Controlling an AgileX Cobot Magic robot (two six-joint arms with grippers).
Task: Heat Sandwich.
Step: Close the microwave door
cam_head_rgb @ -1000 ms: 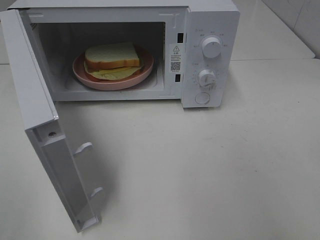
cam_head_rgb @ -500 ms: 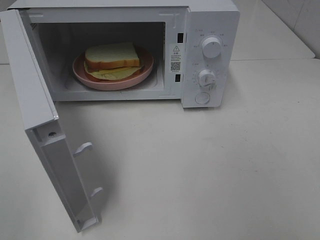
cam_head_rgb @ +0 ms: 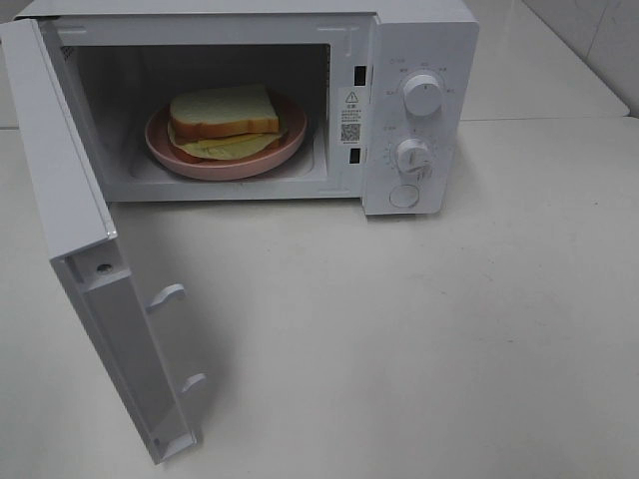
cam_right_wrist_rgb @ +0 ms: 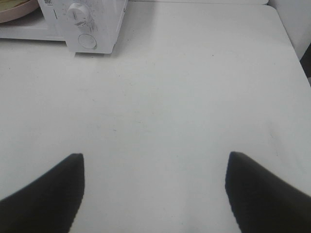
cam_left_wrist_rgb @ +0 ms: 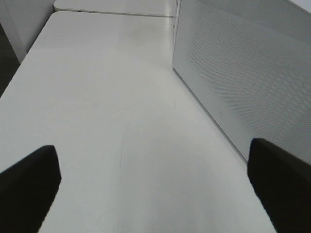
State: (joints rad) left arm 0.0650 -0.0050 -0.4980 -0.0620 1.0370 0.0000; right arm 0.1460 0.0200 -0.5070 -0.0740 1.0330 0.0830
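The high outside camera shows a white box-shaped microwave oven with its door swung wide open, and neither arm is in that picture. Only this view shows the small sandwich of cream-white bread with an orange-brown crust. It lies flat on a round pink plate inside the oven cavity.

The left wrist camera shows the left gripper with its two dark fingers spread wide and nothing between them. It hovers over bare table, with the dotted mesh panel of the door just beside one finger. The sandwich is hidden from this camera.

The right wrist camera shows the right gripper, also spread apart and empty. Well ahead of it are the oven's front corner, a white dial, a round button and a sliver of the plate's rim. The sandwich is out of this view too, and it lies well away from both grippers.

The sandwich's long side runs across the oven's mouth. Its crust edge faces the open front, where a flat pale yellow-green layer pokes out.

The table is matte cream-white. A seam joins it to a second table behind the oven, and a pale wall stands at the far corner.
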